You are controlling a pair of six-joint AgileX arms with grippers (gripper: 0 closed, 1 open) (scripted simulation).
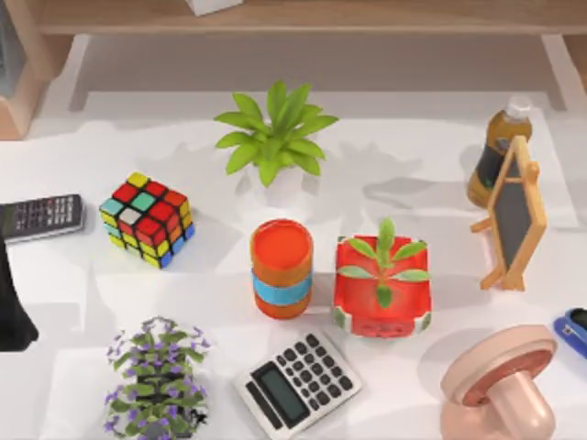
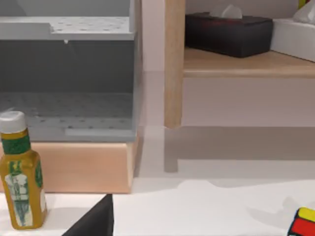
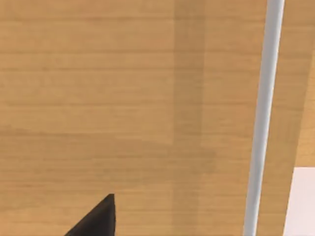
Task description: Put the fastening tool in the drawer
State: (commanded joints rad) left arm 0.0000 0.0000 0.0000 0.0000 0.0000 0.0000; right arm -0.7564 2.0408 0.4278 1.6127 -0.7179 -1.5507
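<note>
Evidently nothing is done: the fastening tool (image 1: 573,331) lies ungrasped at the worktop's (image 1: 83,302) four o'clock edge; finger states cannot be told.

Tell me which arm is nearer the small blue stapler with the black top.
Can't settle it. The small blue stapler with the black top lies at the table's right edge; the left arm sits at the far left edge, and the right arm's position can't be placed.

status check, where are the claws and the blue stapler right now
Left arm parked at table's left edge, claw state unclear. Blue stapler untouched at the right edge, by the pink mushroom lamp. Small chalkboard easel and bottle stand behind it.
</note>
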